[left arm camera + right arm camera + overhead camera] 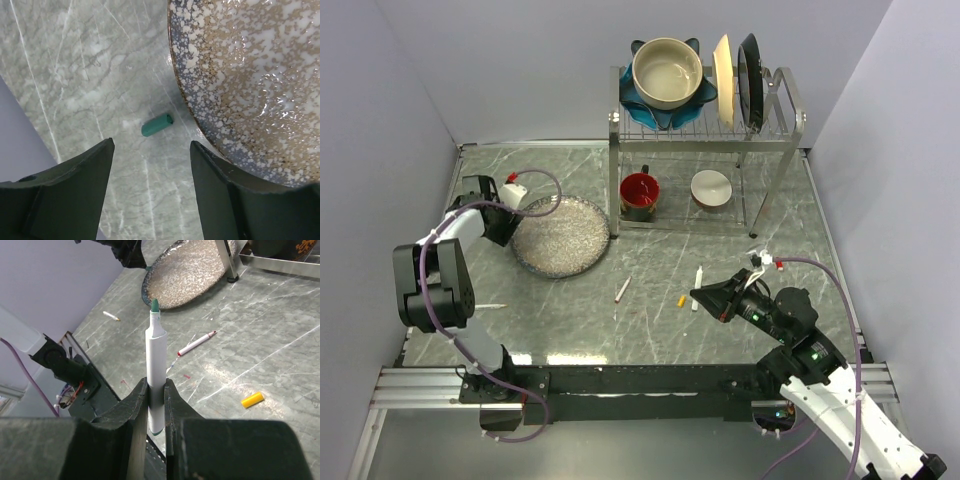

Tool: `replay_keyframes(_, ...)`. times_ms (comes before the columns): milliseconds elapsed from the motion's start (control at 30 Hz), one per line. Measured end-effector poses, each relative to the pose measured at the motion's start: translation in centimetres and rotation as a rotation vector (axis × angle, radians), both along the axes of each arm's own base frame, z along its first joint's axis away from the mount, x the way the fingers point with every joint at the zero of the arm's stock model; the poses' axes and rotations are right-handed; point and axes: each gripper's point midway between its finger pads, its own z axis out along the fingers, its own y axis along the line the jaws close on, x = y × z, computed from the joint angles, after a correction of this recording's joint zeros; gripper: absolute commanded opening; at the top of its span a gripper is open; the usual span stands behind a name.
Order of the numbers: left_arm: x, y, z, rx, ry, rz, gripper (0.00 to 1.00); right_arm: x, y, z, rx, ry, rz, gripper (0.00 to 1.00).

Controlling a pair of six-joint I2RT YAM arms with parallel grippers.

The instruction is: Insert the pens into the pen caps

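Your right gripper (155,386) is clamped on the green pen (156,350), which stands upright between the fingers with its green felt tip uppermost. The barrel is smooth white plastic, round, narrowing at a shoulder just below the tip.

Your left gripper (151,146) is spread wide and holds nothing. It hangs over the green cap (156,125), a short, matt plastic tube lying on its side on the table (75,75), just beside the rim of the plate (250,75) but apart from it. The cap's open end faces the plate.

The step in hand looks like picking up the green cap to pair it with the held pen. The next move probably calls for lowering the left fingers to either side of the cap and closing across its short width. The plate rim is close to the right finger, so there is little room on that side. After that, the cap's mouth has to line up with the pen tip.

The table is grey-green marbled stone with pale veins, slightly glossy. The plate is round, shallow and glazed, speckled brown and white. Elsewhere on the table lie the red pen (196,343), the yellow cap (252,399) and the yellow pen (111,316), all well apart.
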Motion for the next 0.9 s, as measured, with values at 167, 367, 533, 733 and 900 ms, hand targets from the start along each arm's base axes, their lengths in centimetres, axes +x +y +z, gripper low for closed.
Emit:
replay_keyframes(167, 0.4, 0.6, 0.2, 0.047, 0.010, -0.046, 0.67, 0.0, 0.0, 0.0, -0.003, -0.003, 0.002, 0.00)
replay_keyframes(367, 0.2, 1.2, -0.6, 0.047, 0.045, -0.080, 0.64, 0.0, 0.0, 0.0, -0.003, -0.004, -0.001, 0.00)
replay_keyframes(533, 1.2, 1.3, -1.5, 0.039, 0.074, -0.102, 0.62, -0.1, 0.2, -0.2, -0.011, -0.001, 0.007, 0.00)
replay_keyframes(733, 1.1, 1.1, -2.6, 0.024, 0.105, -0.115, 0.59, 0.1, 0.1, -0.3, -0.018, -0.001, -0.005, 0.00)
replay_keyframes(900, 1.1, 1.3, -3.4, 0.027, 0.119, -0.101, 0.54, 0.2, 0.1, -0.4, -0.020, 0.001, -0.011, 0.00)
